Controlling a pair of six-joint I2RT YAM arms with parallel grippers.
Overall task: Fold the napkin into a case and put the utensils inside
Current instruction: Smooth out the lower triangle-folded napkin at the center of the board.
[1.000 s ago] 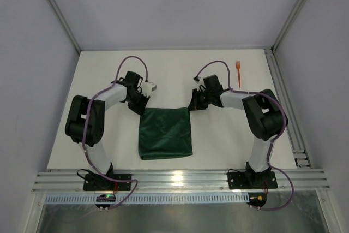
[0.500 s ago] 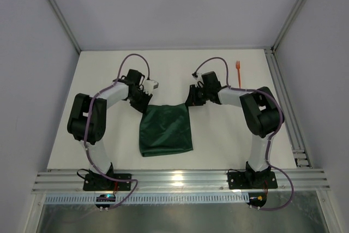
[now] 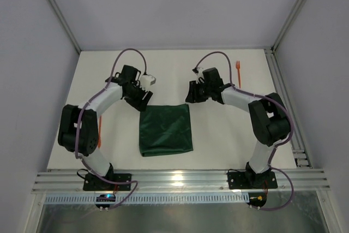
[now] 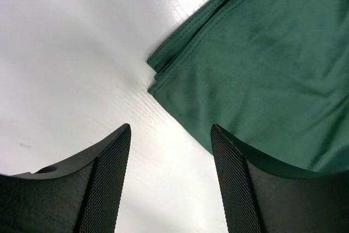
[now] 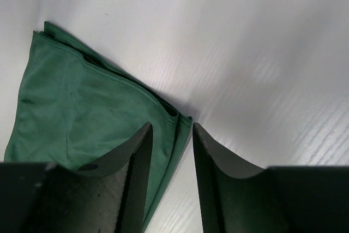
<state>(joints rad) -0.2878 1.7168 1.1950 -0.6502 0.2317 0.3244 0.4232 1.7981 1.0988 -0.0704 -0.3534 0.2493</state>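
Napkin (image 3: 165, 129) lies part-folded mid-desk (image 3: 223, 135) — more folds needed; left fingers (image 4: 103, 184) and right fingers (image 5: 131, 178) gape empty over its far corners — orange fork (image 3: 238, 73) waits far right

Napkin (image 4: 262, 75): dark green cloth, matt, soft, lightly creased; stitched hems, layers stacked at the corner.
Table (image 4: 65, 53): white, smooth, faint linear grain, soft sheen under the lights.
Left gripper (image 4: 170, 132), right gripper (image 5: 171, 129): black finger pads, matt, fine grid texture.
Fork (image 3: 238, 72): bright orange plastic.
Rails (image 3: 180, 179): bare silvery metal, grooved, reflective.
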